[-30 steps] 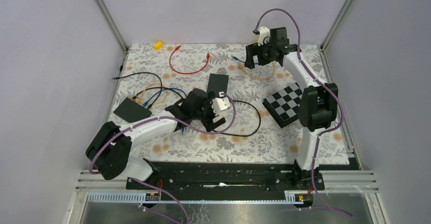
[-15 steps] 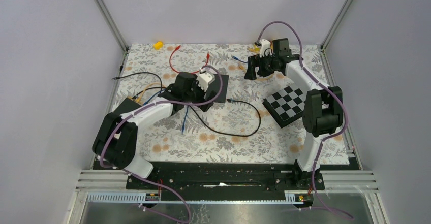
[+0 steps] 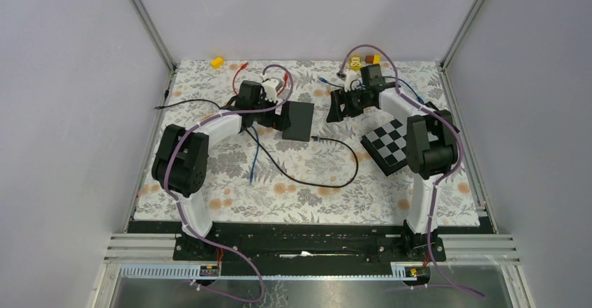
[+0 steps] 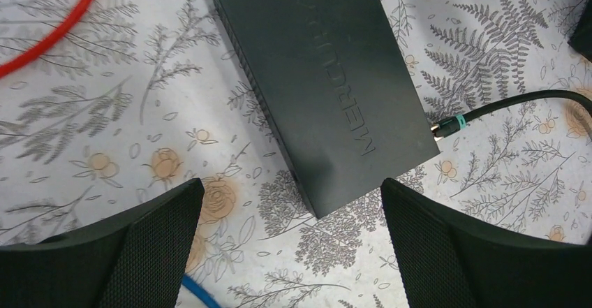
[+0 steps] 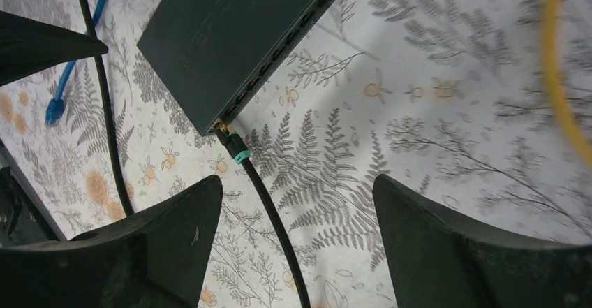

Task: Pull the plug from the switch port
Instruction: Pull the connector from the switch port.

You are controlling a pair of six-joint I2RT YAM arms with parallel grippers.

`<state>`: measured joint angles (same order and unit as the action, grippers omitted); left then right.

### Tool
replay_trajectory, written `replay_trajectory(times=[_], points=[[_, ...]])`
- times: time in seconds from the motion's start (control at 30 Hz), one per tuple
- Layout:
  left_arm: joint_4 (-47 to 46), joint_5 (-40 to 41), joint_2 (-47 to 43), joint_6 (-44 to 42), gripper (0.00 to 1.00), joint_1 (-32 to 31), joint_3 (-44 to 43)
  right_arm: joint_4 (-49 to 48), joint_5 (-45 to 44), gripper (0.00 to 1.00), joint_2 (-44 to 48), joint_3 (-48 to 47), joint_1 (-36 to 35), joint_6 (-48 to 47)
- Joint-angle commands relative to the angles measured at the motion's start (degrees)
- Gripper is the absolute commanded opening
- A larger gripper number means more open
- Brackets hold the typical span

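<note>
The black switch [image 3: 299, 119] lies flat on the flowered cloth, with its row of ports facing right. A black cable with a teal-banded plug [image 5: 234, 147] sits in the port at the switch's near right corner [image 4: 447, 125]. My left gripper [image 4: 291, 214] hangs open above the switch's [image 4: 321, 77] near left corner and holds nothing. In the top view the left gripper [image 3: 278, 114] is at the switch's left edge. My right gripper [image 5: 298, 196] is open just right of the switch [image 5: 237, 35]. The black cable [image 5: 276, 231] runs between its fingers without touching them.
A checkerboard tile [image 3: 387, 144] lies right of the switch. The black cable loops toward the front [image 3: 342, 172]. A blue cable [image 3: 253, 161], a red cable [image 3: 241, 67], a yellow cable [image 5: 558, 63] and a yellow block [image 3: 217, 61] lie around. Frame posts stand at the back corners.
My left arm swung from mid-table back to the switch's left side. My right gripper came down and left toward the plug, its jaws narrowing slightly.
</note>
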<state>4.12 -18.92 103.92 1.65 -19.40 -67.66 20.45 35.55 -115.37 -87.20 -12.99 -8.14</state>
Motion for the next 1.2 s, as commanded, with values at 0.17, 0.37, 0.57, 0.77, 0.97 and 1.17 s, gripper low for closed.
replay_trajectory(times=[0.17,0.37,0.57,0.77,0.97,1.17], points=[[-3.3,-3.9,4.3,6.3,0.98,-0.3,-2.5,-0.7,7.1,0.79,-7.3,0.2,-2.8,0.7],[-7.5,-6.3,5.9,9.9,0.9,-0.3,-0.8,-1.0,12.0,0.7,-10.3,0.6,-3.3,4.6],[-9.9,-8.3,6.5,12.7,0.83,-0.3,1.2,-2.2,15.1,0.65,-11.6,3.3,-3.5,6.9],[-12.8,-12.3,8.5,14.7,0.77,-0.2,3.8,-9.8,19.9,0.59,-13.3,7.6,-3.6,13.2],[-14.7,-14.4,9.9,15.5,0.72,-0.2,5.6,-17.4,22.7,0.54,-15.8,9.4,-3.6,19.8],[-15.2,-14.5,10.8,15.9,0.71,-0.3,5.5,-20.9,22.6,0.53,-16.0,10.3,-3.6,23.1]])
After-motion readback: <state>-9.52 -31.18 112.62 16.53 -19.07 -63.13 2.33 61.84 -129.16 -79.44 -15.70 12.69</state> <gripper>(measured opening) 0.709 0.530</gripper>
